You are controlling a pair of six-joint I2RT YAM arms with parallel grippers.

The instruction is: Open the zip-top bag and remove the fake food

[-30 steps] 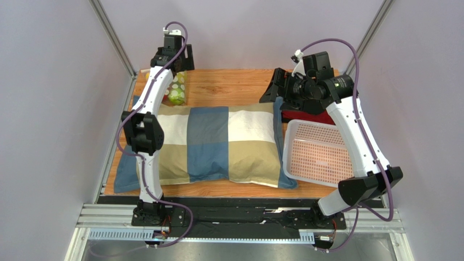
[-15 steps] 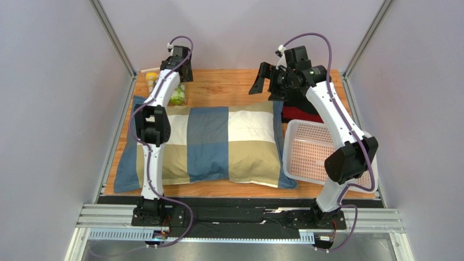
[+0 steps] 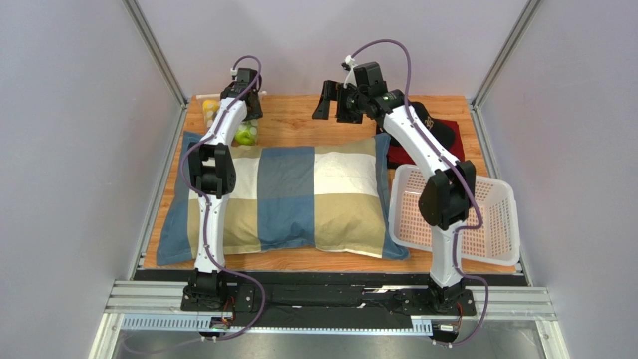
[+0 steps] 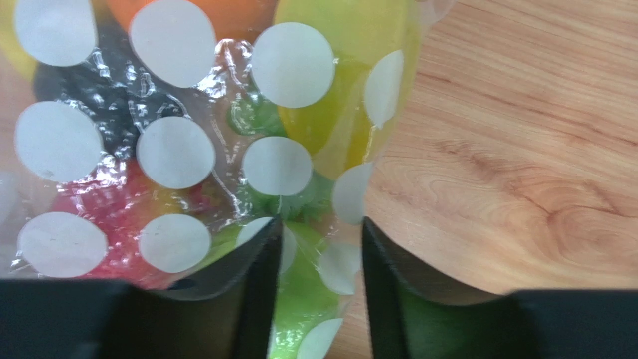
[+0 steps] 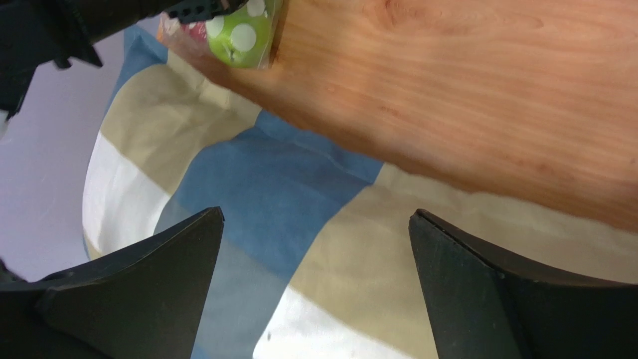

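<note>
Two grippers: left gripper [image 4: 318, 233] seems pinched on the zip-top bag [image 4: 187, 149]; right gripper [image 5: 316, 217], wide open and empty, points leftward.

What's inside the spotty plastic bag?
Through the clear zip-top bag you can see an orange fruit, a yellow fruit, a red fruit, green pieces and a dark piece. The white dots and crinkles cover parts, so I can't count everything.

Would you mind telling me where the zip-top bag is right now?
In the top view, the zip-top bag lies at the far-left corner of the table, just beyond the pillow, under the left gripper.
</note>
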